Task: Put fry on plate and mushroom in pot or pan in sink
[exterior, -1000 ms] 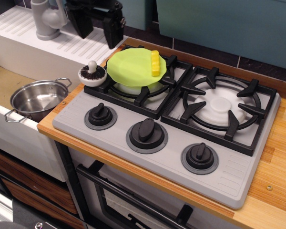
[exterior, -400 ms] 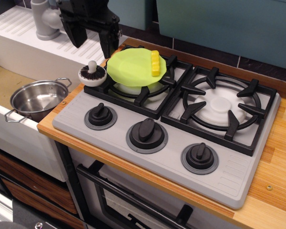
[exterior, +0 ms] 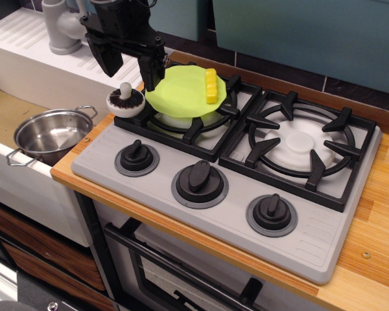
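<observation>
With jaws spread, the gripper hovers above the mushroom, upside down at the stove's left corner; light, rigid plastic, probably best pinched by its stubby upright stem.

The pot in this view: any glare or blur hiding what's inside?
In the observation.image view the pot shows bright reflections on its steel wall but stays sharp, its inside looking empty; the gripper above the mushroom is dark, with little detail.

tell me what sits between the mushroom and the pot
Nothing sits there in the only view: between the mushroom and the pot is just bare counter edge, then the sink.
</observation>
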`<state>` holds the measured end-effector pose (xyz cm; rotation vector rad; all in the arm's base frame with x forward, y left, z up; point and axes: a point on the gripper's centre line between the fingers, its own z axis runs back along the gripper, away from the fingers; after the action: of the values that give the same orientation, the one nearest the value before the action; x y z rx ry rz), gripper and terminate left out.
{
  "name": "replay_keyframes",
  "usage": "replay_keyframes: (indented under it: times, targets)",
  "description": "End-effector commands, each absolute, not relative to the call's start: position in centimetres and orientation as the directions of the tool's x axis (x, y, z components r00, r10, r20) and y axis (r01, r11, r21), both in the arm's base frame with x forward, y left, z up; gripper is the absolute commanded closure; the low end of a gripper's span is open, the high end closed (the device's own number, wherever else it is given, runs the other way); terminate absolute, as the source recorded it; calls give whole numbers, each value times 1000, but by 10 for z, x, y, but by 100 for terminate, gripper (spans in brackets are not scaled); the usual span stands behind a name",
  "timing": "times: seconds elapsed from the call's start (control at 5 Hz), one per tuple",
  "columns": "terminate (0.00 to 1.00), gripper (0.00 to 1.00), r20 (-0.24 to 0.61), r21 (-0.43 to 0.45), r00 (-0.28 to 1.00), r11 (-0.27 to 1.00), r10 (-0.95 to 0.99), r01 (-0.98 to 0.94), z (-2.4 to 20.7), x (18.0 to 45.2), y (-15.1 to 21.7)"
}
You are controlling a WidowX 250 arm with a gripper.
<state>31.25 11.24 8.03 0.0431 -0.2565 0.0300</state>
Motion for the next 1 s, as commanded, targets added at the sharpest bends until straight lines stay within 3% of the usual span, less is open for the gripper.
replay_keyframes:
  times: [0.0,0.8]
  targets:
    - [0,0,311,68,949,995,50,-75,81,318,123]
    - [0,0,324,55,943,993,80,-103,57,318,140]
